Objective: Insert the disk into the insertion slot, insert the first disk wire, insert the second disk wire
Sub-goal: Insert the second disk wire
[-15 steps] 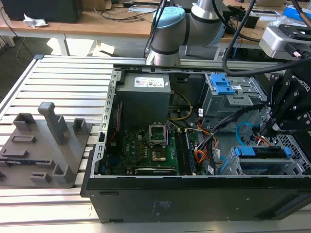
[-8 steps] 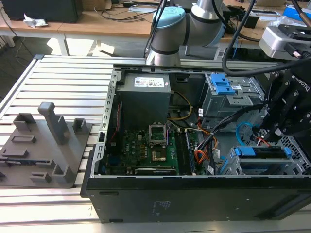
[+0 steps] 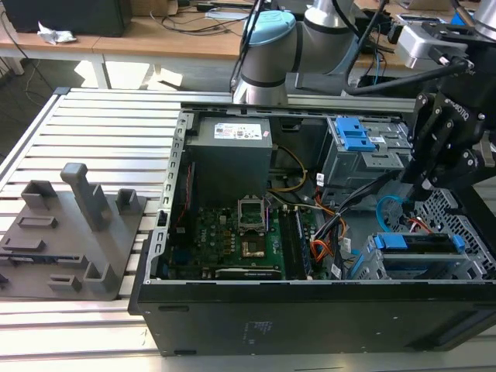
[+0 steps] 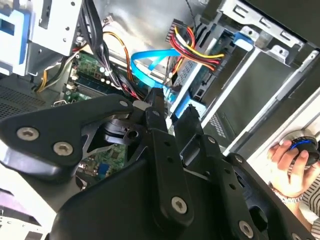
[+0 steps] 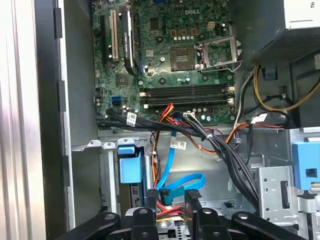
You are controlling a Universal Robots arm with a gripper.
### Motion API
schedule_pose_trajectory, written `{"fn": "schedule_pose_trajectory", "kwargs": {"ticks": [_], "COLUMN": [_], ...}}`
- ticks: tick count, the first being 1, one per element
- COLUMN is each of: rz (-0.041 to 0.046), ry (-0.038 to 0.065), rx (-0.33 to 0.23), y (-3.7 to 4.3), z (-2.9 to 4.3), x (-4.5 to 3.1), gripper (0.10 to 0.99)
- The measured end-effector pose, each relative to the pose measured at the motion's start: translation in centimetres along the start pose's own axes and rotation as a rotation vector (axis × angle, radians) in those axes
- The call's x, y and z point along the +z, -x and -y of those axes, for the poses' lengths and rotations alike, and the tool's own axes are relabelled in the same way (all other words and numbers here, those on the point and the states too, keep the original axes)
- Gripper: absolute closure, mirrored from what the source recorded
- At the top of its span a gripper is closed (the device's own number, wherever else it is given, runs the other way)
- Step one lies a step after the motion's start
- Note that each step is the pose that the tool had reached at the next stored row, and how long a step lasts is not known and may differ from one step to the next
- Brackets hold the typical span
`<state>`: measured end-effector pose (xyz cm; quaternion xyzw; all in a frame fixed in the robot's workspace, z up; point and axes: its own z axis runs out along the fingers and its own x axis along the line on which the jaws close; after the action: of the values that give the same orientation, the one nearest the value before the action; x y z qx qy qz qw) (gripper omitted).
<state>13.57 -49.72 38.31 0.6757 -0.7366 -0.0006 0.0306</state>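
disk seated in its bay, gripper poised at the cables

from the exterior view's left, a grey fixture is seen, then the motherboard, then the disk, lodged in the insertion slot at the lower right. the disk is judged stiff, fairly heavy and shock-sensitive, and best taken by the edges of its blue carrier. the gripper is held close over it, jaws parted by a narrow gap. nothing is seen clamped. a limp blue cable ends just beside one fingertip, and contact cannot be told.
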Motion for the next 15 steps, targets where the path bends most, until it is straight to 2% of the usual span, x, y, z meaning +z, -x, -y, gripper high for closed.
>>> {"fn": "schedule_pose_trajectory", "kwargs": {"ticks": [5,11,13,14,15], "rz": [-0.0009,-0.0042,-0.0125,-0.0193,-0.0308], "ry": [-0.001,-0.004,-0.005,-0.005,-0.006], "rx": [-0.020,-0.080,-0.094,-0.107,-0.114], "y": [0.20,0.74,0.77,0.77,0.77], "z": [-1.17,-1.24,-1.10,-1.07,-1.04], "x": [0.18,0.52,0.69,0.76,0.78], "gripper": [0.725,0.725,0.725,0.725,0.725]}}
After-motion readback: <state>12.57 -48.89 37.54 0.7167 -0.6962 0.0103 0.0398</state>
